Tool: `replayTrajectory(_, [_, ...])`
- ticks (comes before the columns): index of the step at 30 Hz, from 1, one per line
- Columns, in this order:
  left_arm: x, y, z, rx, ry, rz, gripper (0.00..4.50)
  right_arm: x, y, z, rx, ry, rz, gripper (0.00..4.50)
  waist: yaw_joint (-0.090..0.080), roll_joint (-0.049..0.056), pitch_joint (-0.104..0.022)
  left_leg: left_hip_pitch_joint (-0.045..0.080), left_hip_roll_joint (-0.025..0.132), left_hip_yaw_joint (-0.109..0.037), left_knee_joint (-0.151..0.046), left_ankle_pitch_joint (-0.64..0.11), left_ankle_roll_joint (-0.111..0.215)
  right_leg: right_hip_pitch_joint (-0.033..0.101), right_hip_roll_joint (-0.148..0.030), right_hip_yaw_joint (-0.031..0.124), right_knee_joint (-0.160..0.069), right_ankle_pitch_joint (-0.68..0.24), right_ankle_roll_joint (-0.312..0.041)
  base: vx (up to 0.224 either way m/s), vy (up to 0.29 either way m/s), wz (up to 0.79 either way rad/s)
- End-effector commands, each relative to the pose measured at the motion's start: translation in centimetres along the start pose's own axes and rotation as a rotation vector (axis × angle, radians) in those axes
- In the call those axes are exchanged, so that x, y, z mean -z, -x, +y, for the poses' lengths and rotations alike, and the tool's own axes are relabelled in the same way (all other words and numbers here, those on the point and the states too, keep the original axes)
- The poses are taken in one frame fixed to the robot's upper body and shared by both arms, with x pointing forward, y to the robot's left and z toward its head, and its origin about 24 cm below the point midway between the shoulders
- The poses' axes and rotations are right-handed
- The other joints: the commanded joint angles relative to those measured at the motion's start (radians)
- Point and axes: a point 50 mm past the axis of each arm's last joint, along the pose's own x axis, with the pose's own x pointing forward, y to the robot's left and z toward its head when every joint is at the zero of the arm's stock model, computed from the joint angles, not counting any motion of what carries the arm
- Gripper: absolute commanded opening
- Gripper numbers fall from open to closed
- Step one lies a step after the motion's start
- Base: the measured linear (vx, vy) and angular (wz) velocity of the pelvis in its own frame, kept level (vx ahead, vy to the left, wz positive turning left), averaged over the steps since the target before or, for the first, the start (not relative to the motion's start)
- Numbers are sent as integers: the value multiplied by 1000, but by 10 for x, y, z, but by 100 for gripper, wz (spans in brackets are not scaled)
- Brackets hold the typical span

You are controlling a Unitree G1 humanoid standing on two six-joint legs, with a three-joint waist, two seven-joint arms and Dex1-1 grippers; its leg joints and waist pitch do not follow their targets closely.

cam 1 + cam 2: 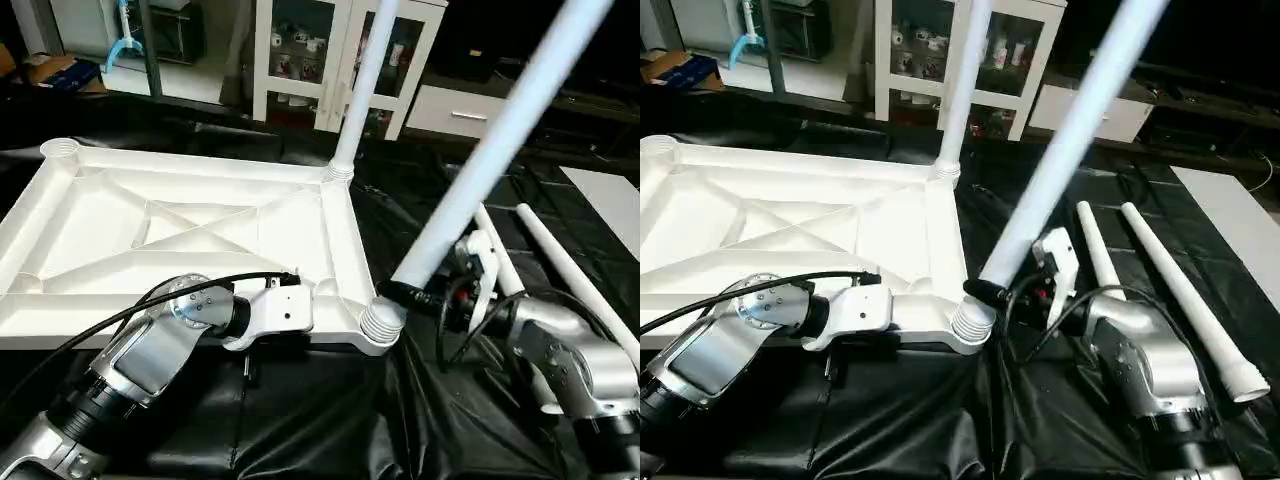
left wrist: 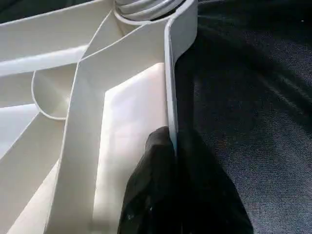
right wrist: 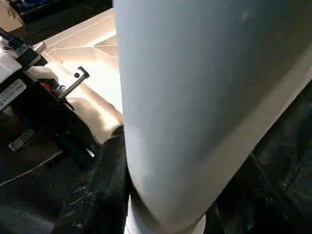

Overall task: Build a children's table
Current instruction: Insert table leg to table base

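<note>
Table top (image 1: pixel 200 230), white plastic, lies ribbed side up on black sheeting (image 1: pixel 330 420), filling the left and centre of the head frame. Count of legs: four. One leg (image 1: pixel 362 80) stands upright in the far corner socket, upper centre of frame, apparently seated. A second leg (image 1: pixel 500 130) slants from the near corner socket (image 1: pixel 381 322) at lower centre up toward the upper right; its tilt suggests it is not yet threaded home. Two loose legs (image 1: pixel 1180 290) lie side by side on the sheeting at right of frame, near the right arm. Sockets: four expected, three countable here; the far-left one (image 1: pixel 60 150) is empty. Right gripper (image 1: pixel 412 293) is clamped around the slanted leg just above the socket. Left gripper (image 2: pixel 176 146) pinches the top's near edge wall (image 2: pixel 170 73), one black finger either side, steadying it. Judged progress: one leg done, the second in hand, two remaining, so roughly under halfway. Background: white glass-front cabinet (image 1: pixel 330 50) at upper centre.
</note>
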Motion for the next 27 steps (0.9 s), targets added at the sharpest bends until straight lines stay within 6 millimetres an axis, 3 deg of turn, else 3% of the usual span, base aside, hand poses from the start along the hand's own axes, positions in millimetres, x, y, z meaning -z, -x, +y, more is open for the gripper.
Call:
replayTrajectory(1, [0,-8,-8,39,-17,13,0,18,10,-7,105,-47,71,188,-5,14,-41,5,26,-3,-72,-118,4,35,-45,39,-71,-120,-169,0,0,0])
replayTrajectory(20, [1,-8,-8,40,-15,15,0,27,-4,10,28,64,207,188,-10,14,-41,6,28,-8,-78,-180,-23,31,-44,38,-77,-165,-141,0,0,0])
replayTrajectory(21, [1,-8,-9,39,-14,15,0,30,-5,14,6,63,223,188,-11,1,-42,5,28,-7,-76,-171,-19,32,-44,38,-77,-153,-143,0,0,0])
replayTrajectory(22, [1,-8,-9,38,-12,15,0,35,-3,16,-4,58,247,188,-8,6,-40,5,29,-9,-78,-173,-21,31,-45,38,-76,-160,-141,0,0,0])
replayTrajectory(26, [1,-8,-9,36,-11,16,0,51,3,16,6,43,303,188,-7,5,-43,7,28,-7,-75,-160,-17,31,-45,39,-75,-137,-140,0,0,0])
replayTrajectory(27, [1,-8,-9,36,-11,16,0,53,5,14,26,31,299,188,-6,10,-42,8,29,-7,-77,-160,-18,30,-45,39,-74,-125,-145,0,0,0])
